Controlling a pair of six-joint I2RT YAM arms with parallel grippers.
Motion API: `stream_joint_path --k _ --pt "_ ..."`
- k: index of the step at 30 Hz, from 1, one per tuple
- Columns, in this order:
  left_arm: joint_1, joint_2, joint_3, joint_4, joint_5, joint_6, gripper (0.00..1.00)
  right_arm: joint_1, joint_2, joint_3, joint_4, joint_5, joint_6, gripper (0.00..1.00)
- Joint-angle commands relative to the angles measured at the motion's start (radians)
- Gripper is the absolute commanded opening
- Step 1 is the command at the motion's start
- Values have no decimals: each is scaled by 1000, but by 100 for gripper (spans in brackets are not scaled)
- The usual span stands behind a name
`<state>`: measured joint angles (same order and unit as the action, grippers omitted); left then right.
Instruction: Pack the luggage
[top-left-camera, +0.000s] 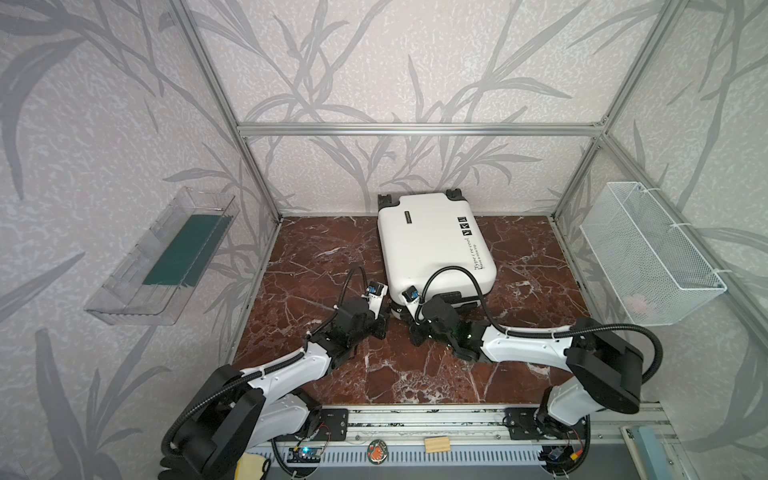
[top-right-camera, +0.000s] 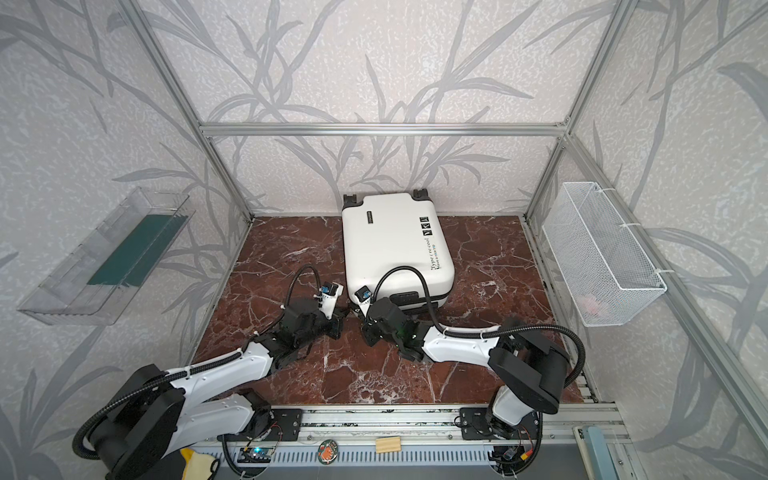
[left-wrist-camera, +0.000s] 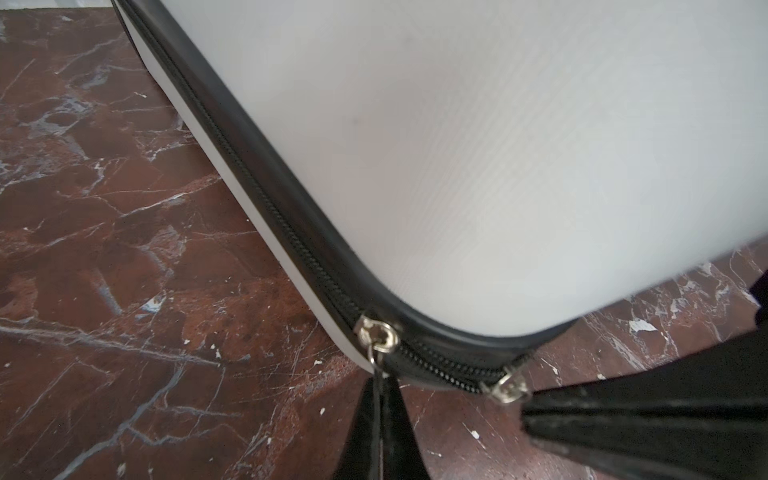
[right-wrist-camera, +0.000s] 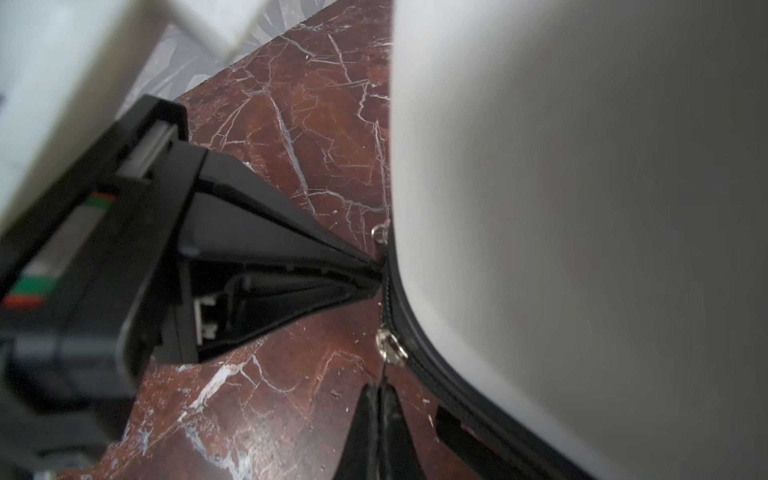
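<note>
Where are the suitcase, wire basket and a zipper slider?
suitcase (top-left-camera: 432, 245): in a top view, white lid.
wire basket (top-left-camera: 623, 266): in a top view, mesh wall.
zipper slider (left-wrist-camera: 379, 333): left wrist view, metal body.

On the suitcase (top-left-camera: 432, 249) lid I read "Have a nice trip" in black; the larger line beside it ends in "cool".

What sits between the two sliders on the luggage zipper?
Only a short run of black zipper teeth rounding the luggage corner, in the left wrist view. The left gripper and right gripper each pinch a pull.
</note>
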<state>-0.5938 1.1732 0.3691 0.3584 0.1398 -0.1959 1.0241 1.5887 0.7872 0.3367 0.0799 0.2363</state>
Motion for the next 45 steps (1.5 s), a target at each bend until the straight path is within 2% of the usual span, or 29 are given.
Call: stream_joint_path --k 1,3,10,13,22,28,31,39,42,45 --pt "-32 27 33 69 63 -2 0 46 28 71 176 -111 -16 0" --pt "-35 27 34 70 63 -2 0 43 37 55 221 -83 -15 0" --pt "-49 -21 11 53 68 -8 0 7 22 34 215 -73 1 0" --pt "-65 -50 3 30 69 -14 0 -39 20 34 213 -77 8 0" --pt "-128 -51 -14 39 74 -32 0 -46 41 43 215 -81 17 0" --pt "-136 -46 -20 50 35 -23 0 -46 72 69 218 -126 28 0" --pt "-136 -60 -16 36 -17 -17 0 -46 91 88 213 -142 34 0" --pt "-134 -166 -28 -39 -245 -22 0 -46 104 110 195 -140 55 0" --pt "-133 -229 -41 -81 -318 -23 0 -46 109 118 189 -144 61 4" --pt "-130 -308 -57 -126 -376 -35 8 -47 111 121 188 -152 67 9"
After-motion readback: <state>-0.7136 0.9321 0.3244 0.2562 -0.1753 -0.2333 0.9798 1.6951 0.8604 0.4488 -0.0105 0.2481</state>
